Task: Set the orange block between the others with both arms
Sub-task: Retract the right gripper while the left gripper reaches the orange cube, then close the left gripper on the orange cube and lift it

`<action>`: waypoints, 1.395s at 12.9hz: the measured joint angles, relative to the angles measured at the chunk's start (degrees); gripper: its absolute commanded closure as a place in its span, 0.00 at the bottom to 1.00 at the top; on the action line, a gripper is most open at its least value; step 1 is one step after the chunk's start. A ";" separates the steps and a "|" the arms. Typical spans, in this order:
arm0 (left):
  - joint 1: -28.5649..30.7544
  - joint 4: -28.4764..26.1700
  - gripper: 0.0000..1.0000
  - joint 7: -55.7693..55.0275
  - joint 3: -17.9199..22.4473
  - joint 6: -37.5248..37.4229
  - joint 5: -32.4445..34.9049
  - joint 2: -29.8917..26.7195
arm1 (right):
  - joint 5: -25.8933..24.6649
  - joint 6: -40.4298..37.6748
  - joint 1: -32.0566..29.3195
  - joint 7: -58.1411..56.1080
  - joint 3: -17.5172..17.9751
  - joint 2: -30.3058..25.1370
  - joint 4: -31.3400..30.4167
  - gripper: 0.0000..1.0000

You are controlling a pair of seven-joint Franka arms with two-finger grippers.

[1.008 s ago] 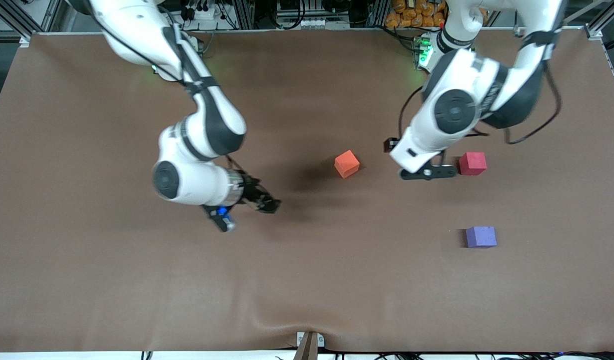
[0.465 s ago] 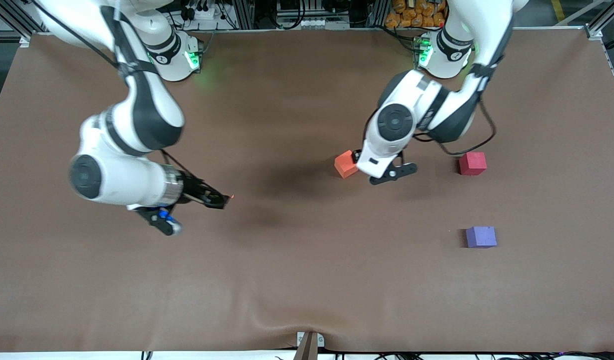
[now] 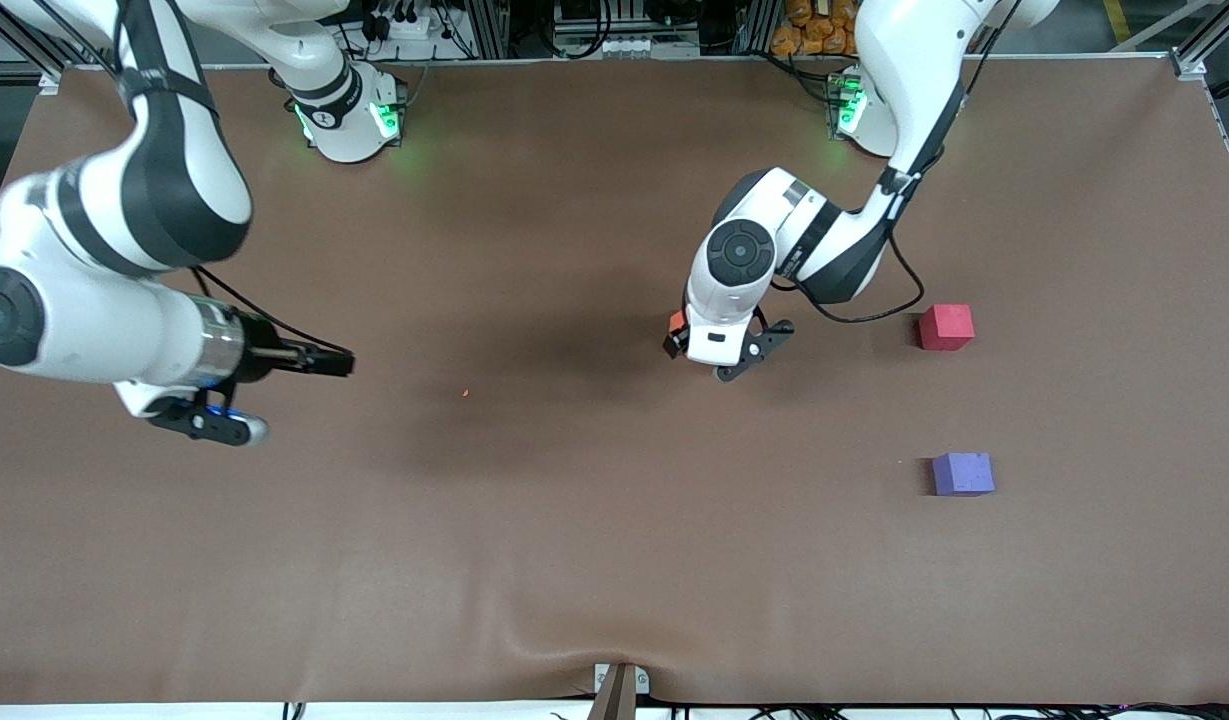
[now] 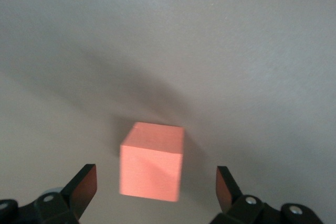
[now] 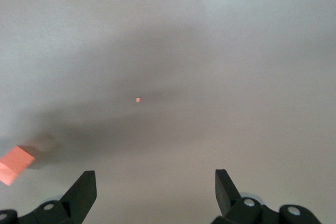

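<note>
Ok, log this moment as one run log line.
left gripper: open, over orange block | right gripper: open, over bare table | red block, purple block: apart, untouched

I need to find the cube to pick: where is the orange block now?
The orange block sits mid-table under the open left pincer, toward the right arm's end from the red cube.

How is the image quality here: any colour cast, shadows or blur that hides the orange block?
Front view: even light, a broad soft shadow on the brown table, and the left gripper covers most of the orange block. Left wrist view: washed-out grey cast, the block pale and slightly soft, shadowed. Right wrist view: same cast, block at the edge, right gripper open.
</note>
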 measured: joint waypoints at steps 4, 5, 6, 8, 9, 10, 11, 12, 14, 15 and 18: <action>-1.49 -0.45 0.00 -5.85 0.02 1.11 0.00 1.48 | -5.34 -1.70 -3.75 -12.12 0.05 -3.29 -0.05 0.00; -1.60 -1.04 0.00 -5.87 0.02 1.11 0.00 1.63 | -6.54 -1.76 -4.74 -14.71 0.04 -3.78 -0.07 0.00; -1.67 -1.86 0.00 -5.87 0.03 1.11 0.06 1.71 | -7.50 -1.78 -5.63 -16.94 -0.01 -4.19 -0.09 0.00; -1.72 -3.31 0.00 -5.87 0.08 1.12 0.45 1.80 | -8.62 -1.79 -6.84 -20.67 -0.63 -4.76 -0.09 0.00; -1.72 -3.69 0.00 -5.87 0.12 1.12 0.50 1.84 | -8.85 -1.79 -7.09 -22.57 -1.62 -4.99 -0.09 0.00; -1.73 -3.85 0.00 -5.87 0.16 1.13 0.51 1.89 | -8.99 -1.79 -7.22 -24.72 -3.08 -5.28 -0.10 0.00; -1.73 -3.98 0.00 -5.87 0.17 1.24 0.52 2.01 | -9.01 -1.80 -7.33 -26.67 -4.51 -5.63 -0.12 0.00; -1.74 -4.11 0.00 -5.87 0.17 1.64 0.53 2.25 | -9.01 -1.80 -7.44 -27.98 -5.69 -6.07 -0.13 0.00; -1.80 -4.32 0.00 -5.87 0.17 2.74 0.54 2.94 | -9.01 -1.84 -7.50 -28.73 -6.89 -7.19 -0.15 0.00; -1.91 -4.32 0.00 -5.87 0.17 3.12 0.54 3.33 | -9.01 -1.89 -7.49 -28.74 -6.95 -7.73 -0.17 0.00; -2.20 -4.32 0.41 -5.87 0.17 3.40 0.61 4.11 | -9.01 -1.94 -7.26 -28.74 -6.82 -8.37 -0.25 0.00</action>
